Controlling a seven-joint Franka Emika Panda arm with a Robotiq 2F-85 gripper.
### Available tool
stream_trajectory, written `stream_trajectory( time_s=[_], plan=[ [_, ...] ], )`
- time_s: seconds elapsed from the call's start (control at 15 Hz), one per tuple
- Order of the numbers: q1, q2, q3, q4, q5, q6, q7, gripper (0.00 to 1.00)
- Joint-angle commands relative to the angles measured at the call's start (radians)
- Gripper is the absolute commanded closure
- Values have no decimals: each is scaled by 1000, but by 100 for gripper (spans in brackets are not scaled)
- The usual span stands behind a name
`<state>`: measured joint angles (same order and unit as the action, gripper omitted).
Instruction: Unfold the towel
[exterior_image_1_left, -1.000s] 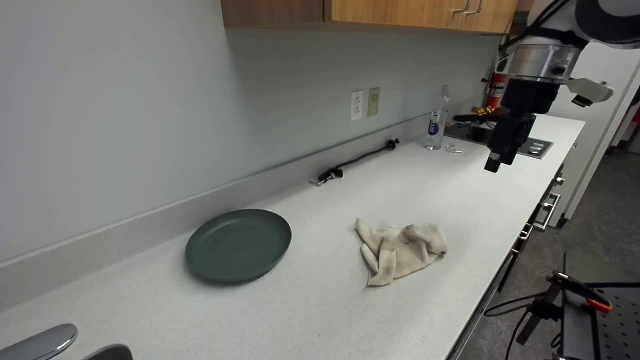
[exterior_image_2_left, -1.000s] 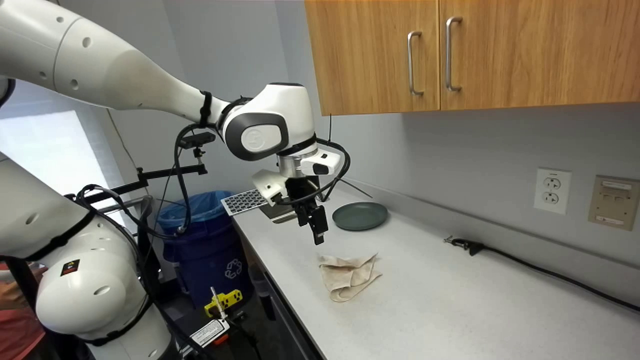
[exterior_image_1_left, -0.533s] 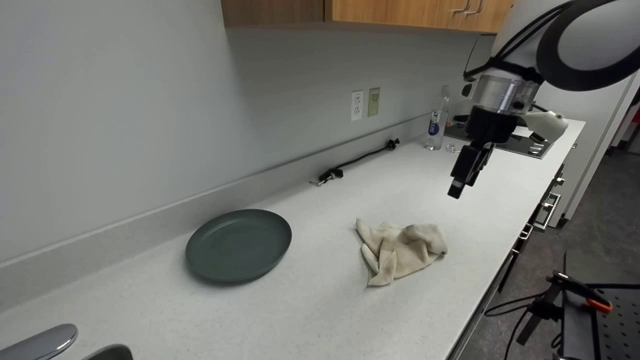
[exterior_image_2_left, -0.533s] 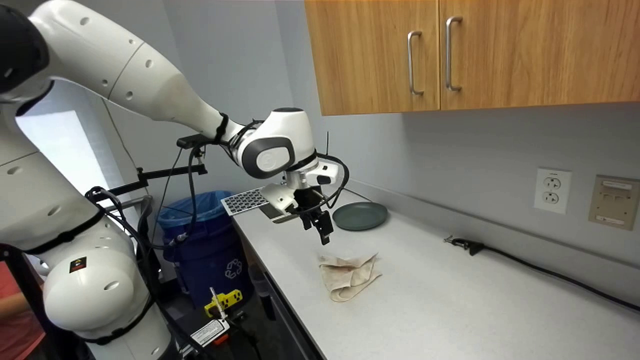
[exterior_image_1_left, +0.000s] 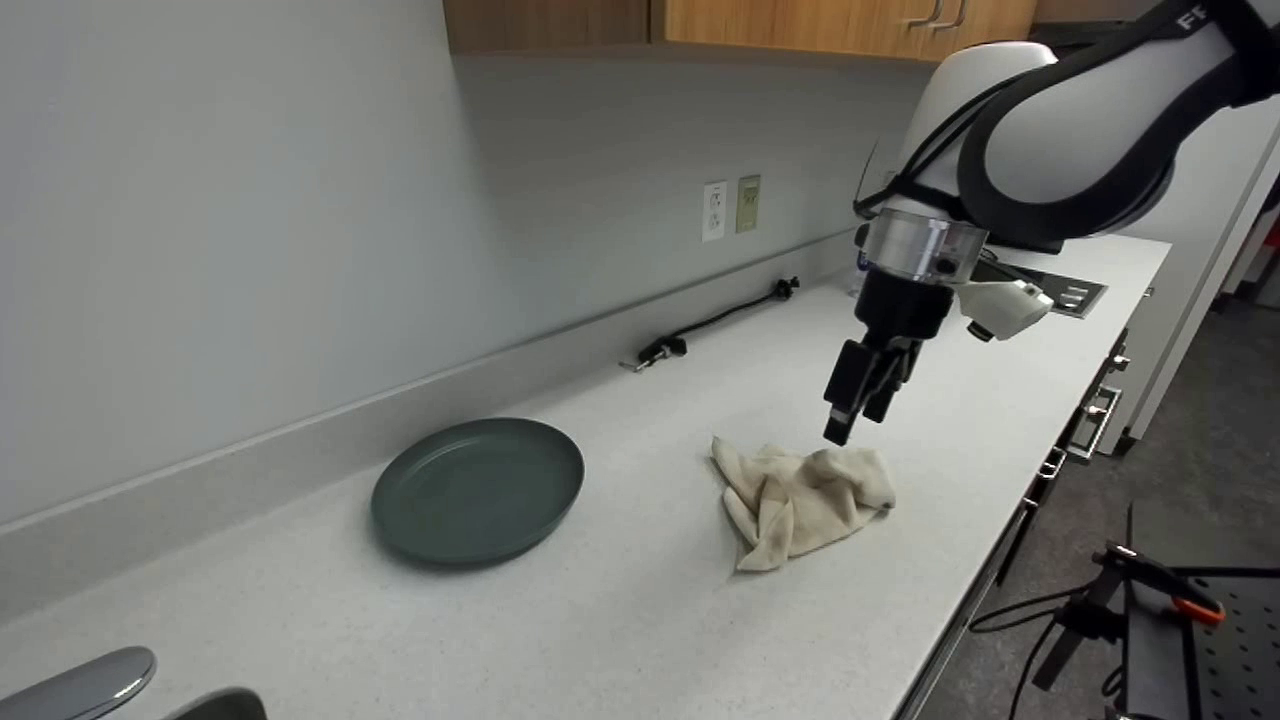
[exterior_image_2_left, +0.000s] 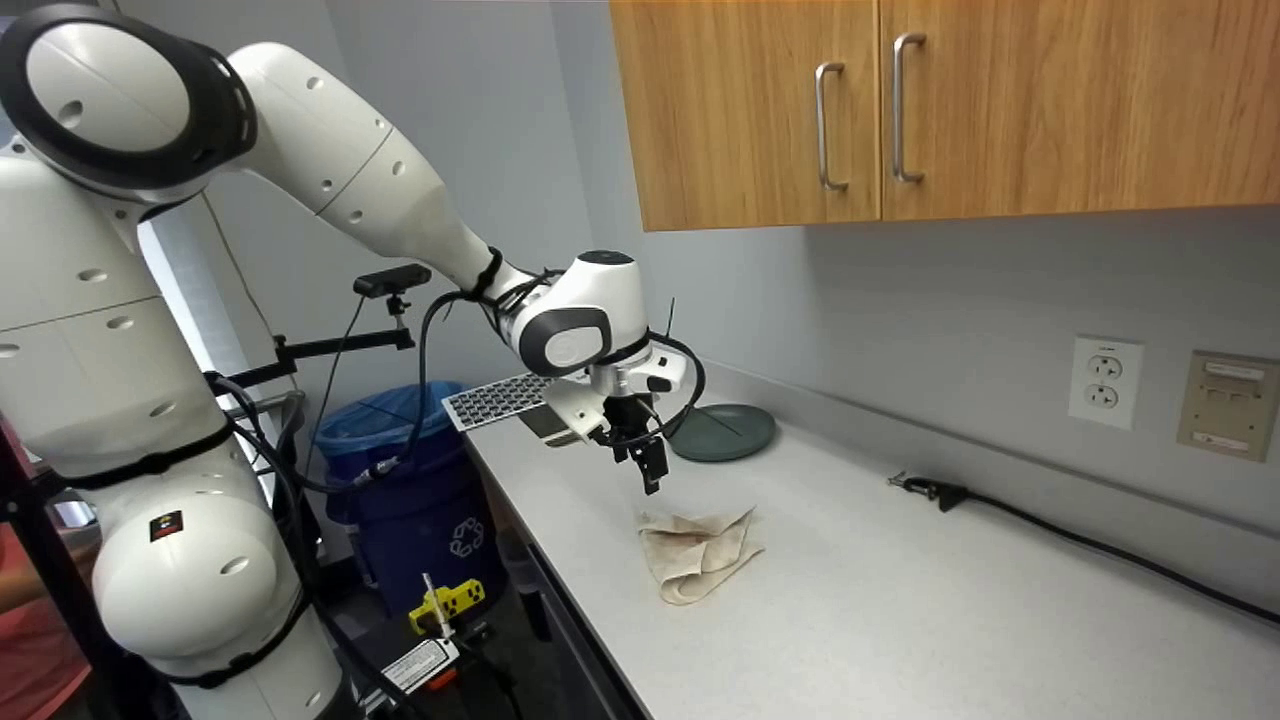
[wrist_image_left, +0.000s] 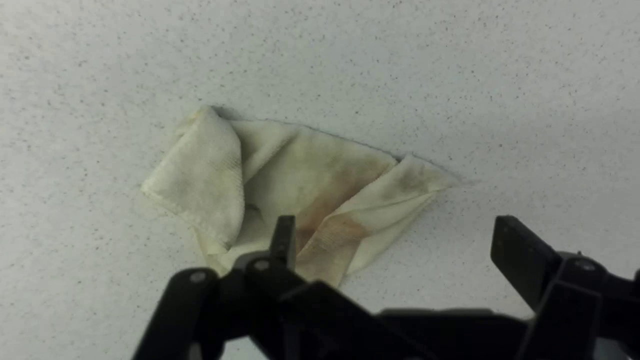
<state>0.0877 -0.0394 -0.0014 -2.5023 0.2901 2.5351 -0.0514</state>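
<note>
A cream towel (exterior_image_1_left: 805, 505) with brownish stains lies crumpled and partly folded on the white counter. It also shows in an exterior view (exterior_image_2_left: 697, 560) and in the wrist view (wrist_image_left: 325, 170), where its left part is folded over and its right end tapers to a point. Its lower edge is partly hidden by a finger in the wrist view. My black gripper (exterior_image_1_left: 858, 422) is open and empty, above the towel and apart from it. It also shows in an exterior view (exterior_image_2_left: 645, 472). In the wrist view (wrist_image_left: 395, 232), one finger overlaps the towel and the opposite finger is over bare counter.
A dark green plate (exterior_image_1_left: 478, 490) lies near the wall; it shows partly behind the gripper in an exterior view (exterior_image_2_left: 722, 433). A black cable with a clamp (exterior_image_1_left: 720, 322) lies along the backsplash. A faucet (exterior_image_1_left: 85, 685) is at the near corner. Wooden cabinets (exterior_image_2_left: 750, 110) hang above the counter.
The arm and gripper have come closer to the towel, moving left and down in an exterior view. The towel and plate have not moved.
</note>
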Motion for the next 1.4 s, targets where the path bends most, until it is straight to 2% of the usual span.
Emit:
stream_trajectory(
  time_s=[0.0, 0.4, 0.6, 1.0, 1.33],
  plan=[
    [-14, 8, 16, 8, 1, -2, 1, 0],
    [-15, 13, 16, 14, 1, -2, 1, 0],
    [-11, 43, 21, 41, 28, 41, -8, 0],
    [-17, 151, 28, 155, 43, 145, -3, 0],
    [-32, 269, 45, 245, 38, 170, 16, 0]
  ],
)
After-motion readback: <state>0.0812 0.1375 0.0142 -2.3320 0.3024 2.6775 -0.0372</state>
